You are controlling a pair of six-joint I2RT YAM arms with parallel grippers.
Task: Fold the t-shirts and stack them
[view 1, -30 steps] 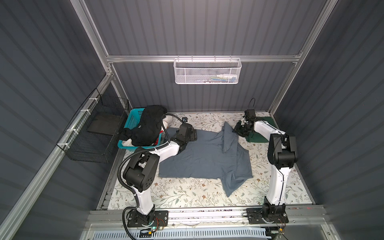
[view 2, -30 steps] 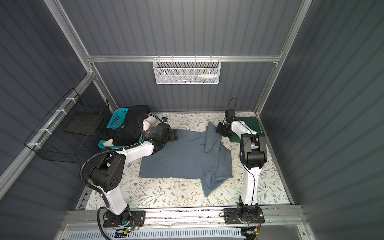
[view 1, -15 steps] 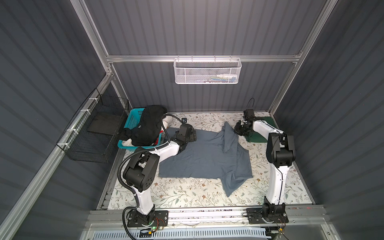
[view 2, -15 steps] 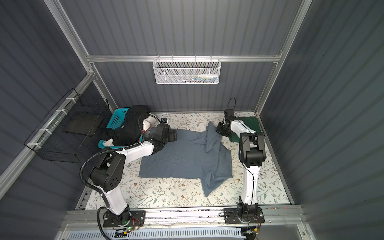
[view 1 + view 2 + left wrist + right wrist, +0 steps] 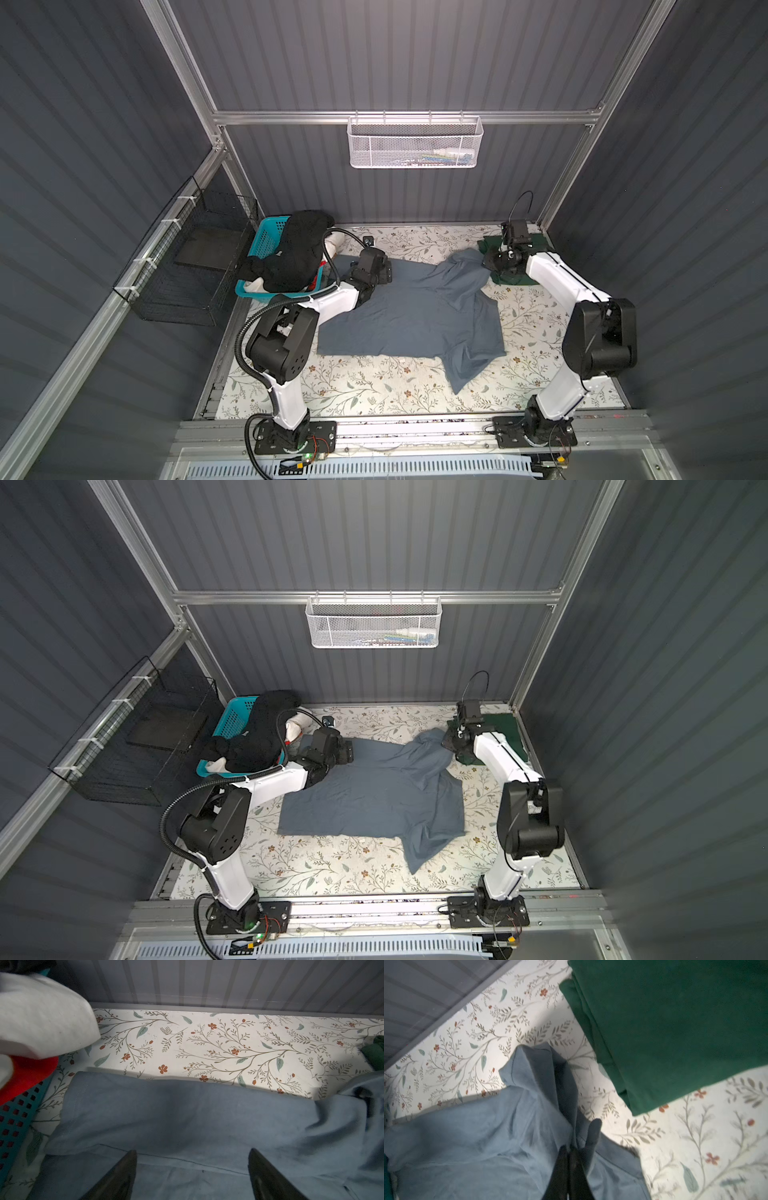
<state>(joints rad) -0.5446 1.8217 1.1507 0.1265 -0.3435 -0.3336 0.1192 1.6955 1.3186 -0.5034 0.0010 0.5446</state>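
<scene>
On the floral table (image 5: 374,390), the blue-grey t-shirt (image 5: 407,316) is spread unfolded. Its far corner is pinched by the right gripper (image 5: 578,1142), and the left gripper (image 5: 192,1151) is held spread above it. Beyond, the dark green t-shirt (image 5: 675,1032) lies folded, and other t-shirts (image 5: 291,257) are left in the basket (image 5: 266,232).

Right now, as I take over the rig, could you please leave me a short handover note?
Left gripper: open, holding nothing, low over the edge of the slate blue-grey t-shirt beside the turquoise basket.
Right gripper: shut on a raised fold of that shirt, next to the dark green t-shirt.
Done: the green one lies folded in the far right corner.
Left to do: the blue-grey one is spread out, unfolded, bunched on its right side; fold it and stack it on the green.
The black t-shirt, white t-shirt and red t-shirt wait piled in the basket.
</scene>
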